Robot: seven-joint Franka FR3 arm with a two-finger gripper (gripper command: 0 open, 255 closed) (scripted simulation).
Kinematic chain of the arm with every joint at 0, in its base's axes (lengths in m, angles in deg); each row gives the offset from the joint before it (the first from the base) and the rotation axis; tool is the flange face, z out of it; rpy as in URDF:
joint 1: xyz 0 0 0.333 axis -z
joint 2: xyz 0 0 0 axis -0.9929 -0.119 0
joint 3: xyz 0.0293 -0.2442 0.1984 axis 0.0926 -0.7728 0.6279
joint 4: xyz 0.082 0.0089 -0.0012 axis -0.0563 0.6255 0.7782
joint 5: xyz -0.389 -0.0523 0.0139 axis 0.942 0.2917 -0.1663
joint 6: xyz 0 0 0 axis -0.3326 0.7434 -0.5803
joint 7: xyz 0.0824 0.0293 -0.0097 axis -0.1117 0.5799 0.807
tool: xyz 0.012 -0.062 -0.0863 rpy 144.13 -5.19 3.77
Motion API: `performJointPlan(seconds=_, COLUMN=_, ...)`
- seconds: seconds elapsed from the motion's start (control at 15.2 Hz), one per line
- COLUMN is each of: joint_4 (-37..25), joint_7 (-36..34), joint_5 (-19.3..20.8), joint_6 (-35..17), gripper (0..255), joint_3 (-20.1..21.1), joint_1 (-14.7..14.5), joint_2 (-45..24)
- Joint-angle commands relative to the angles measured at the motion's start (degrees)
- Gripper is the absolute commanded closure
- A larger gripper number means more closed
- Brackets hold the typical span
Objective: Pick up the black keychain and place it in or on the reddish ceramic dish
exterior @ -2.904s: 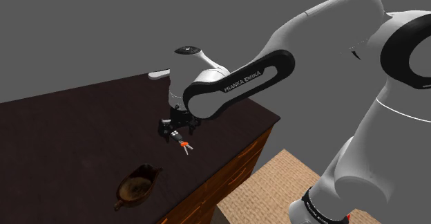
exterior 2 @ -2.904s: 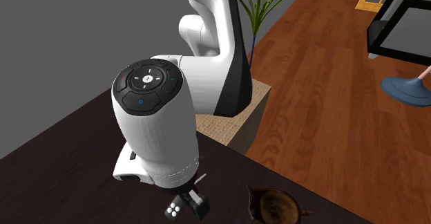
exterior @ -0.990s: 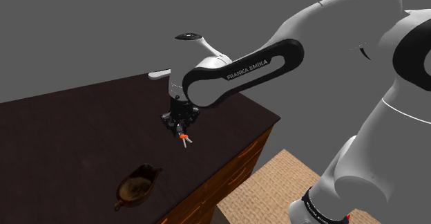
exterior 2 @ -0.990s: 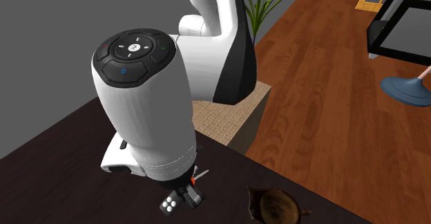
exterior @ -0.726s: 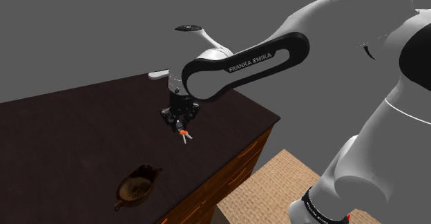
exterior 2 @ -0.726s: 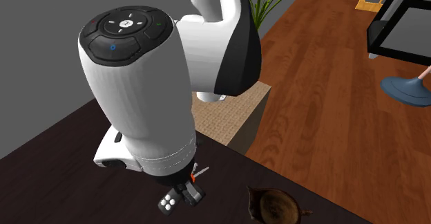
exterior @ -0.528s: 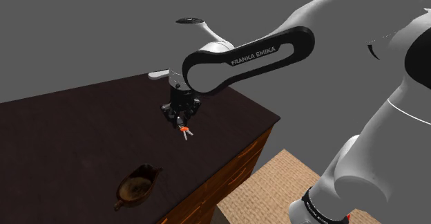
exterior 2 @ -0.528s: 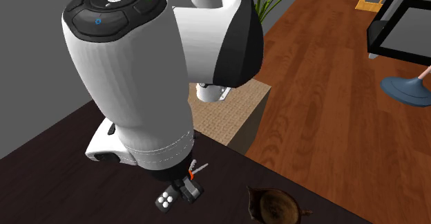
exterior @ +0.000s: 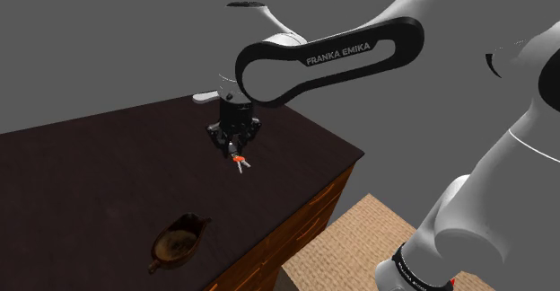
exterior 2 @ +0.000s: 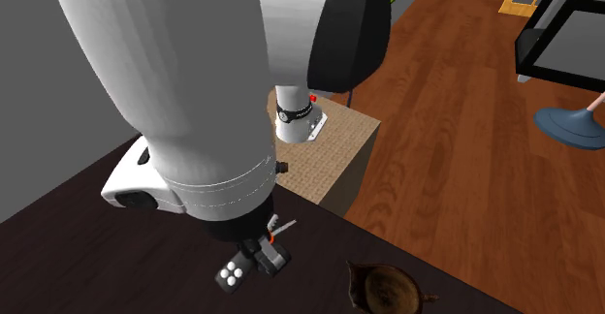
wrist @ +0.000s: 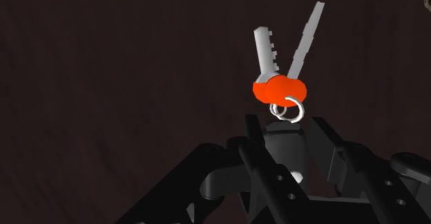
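Down at the tips, the two black fingers [wrist: 254, 167] of your gripper [wrist: 284, 143] are pinched in on the dark grey fob of the keychain [wrist: 279, 90]. A small ring links the fob to an orange key head, and two silver keys splay out beyond it in a narrow V. In the shoulder view the keys dangle just under the fingertips, over the dark wooden table [exterior: 81, 163], about midway across its width.

The hand points straight down at the tabletop. Above it the wrist stands nearly upright, and the black-sided forearm lettered FRANKA EMIKA runs off toward the shoulder view's upper right, then bends down through the white arm [exterior: 503, 181] to its base at the lower right. In the second exterior view, the thick white wrist link drops in from the top and you see the gripper beneath it.

The dish [exterior: 177, 242], dark reddish brown, sits near the table's front edge, well apart from the gripper, toward the shoulder view's lower left.
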Motion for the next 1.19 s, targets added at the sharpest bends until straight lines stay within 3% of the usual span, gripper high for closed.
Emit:
performJointPlan(seconds=0.0, joint_4=-0.57, joint_7=-2.14, joint_5=0.15, joint_6=0.46, gripper=255, joint_3=1.07, joint_1=-1.0, joint_2=-0.19)
performJointPlan(seconds=0.92, joint_4=-12.55, joint_7=-24.2, joint_5=7.23, joint_6=4.52, gripper=255, joint_3=9.86, joint_1=-11.96, joint_2=-10.64)
performJointPlan(seconds=1.12, joint_4=-10.96, joint_7=-24.61, joint_5=7.77, joint_6=2.4, gripper=255, joint_3=9.71, joint_1=-12.07, joint_2=-11.32)
